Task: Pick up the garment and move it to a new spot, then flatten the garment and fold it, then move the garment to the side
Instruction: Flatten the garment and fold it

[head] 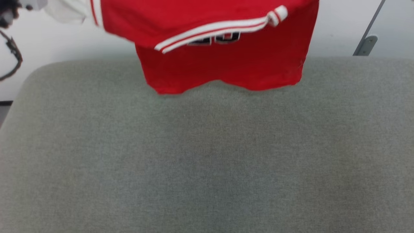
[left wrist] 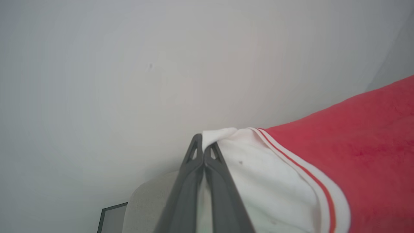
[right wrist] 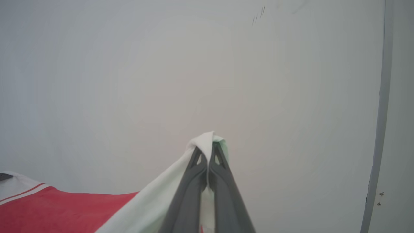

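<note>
The garment (head: pixel 223 61), bright red with white sleeves and striped trim, hangs in the air at the top of the head view, its lower hem brushing the far edge of the grey cushion (head: pixel 207 155). A dark print shows partly under a striped band. In the left wrist view my left gripper (left wrist: pixel 203 145) is shut on a white sleeve of the garment (left wrist: pixel 355 155). In the right wrist view my right gripper (right wrist: pixel 207 152) is shut on white fabric of the garment (right wrist: pixel 64 210), which stretches away to the lower left.
A pale wall rises behind the cushion. A grey metal bracket (head: pixel 365 45) leans at the upper right. A dark cable (head: pixel 13 55) hangs at the far left. A dark-framed panel (left wrist: pixel 111 218) stands beside the cushion's corner.
</note>
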